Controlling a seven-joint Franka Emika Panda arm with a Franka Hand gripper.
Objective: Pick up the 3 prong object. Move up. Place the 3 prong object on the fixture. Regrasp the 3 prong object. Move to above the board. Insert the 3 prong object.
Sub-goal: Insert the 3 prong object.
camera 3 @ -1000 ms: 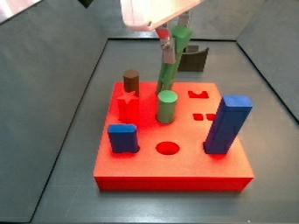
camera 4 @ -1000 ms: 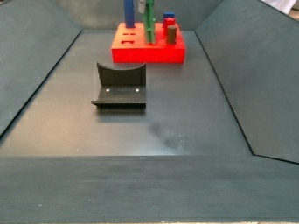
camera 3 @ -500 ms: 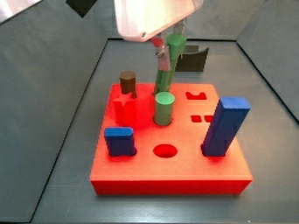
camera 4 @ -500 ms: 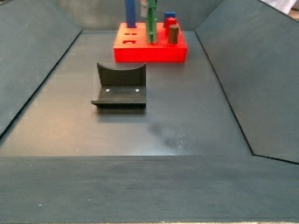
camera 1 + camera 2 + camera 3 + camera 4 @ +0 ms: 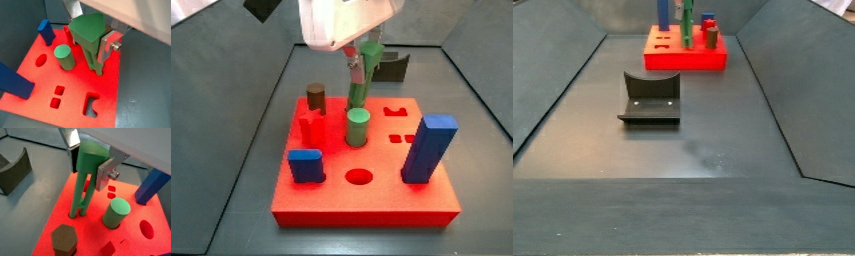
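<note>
The 3 prong object [image 5: 87, 37], a long green lobed peg, stands nearly upright between the flat silver fingers [image 5: 109, 46] of my gripper [image 5: 91, 31], which is shut on its upper part. Its lower end [image 5: 79, 212] meets the top of the red board [image 5: 90, 235] beside the round green cylinder [image 5: 117, 212]. In a side view the gripper [image 5: 358, 52] holds the 3 prong object [image 5: 360, 85] over the board's [image 5: 372, 195] rear half. The dark fixture [image 5: 649, 97] sits apart from the board [image 5: 684, 62] with nothing on it.
On the board stand a tall blue block [image 5: 429, 150], a short blue block [image 5: 305, 165], a brown peg [image 5: 315, 96], a red peg [image 5: 313, 126] and the round green cylinder [image 5: 360, 127]. Sloped grey walls [image 5: 560, 90] enclose the floor.
The gripper has come down and shifted slightly with the 3 prong object, which now stands straighter, its lower end at the board's top behind the round green cylinder.
</note>
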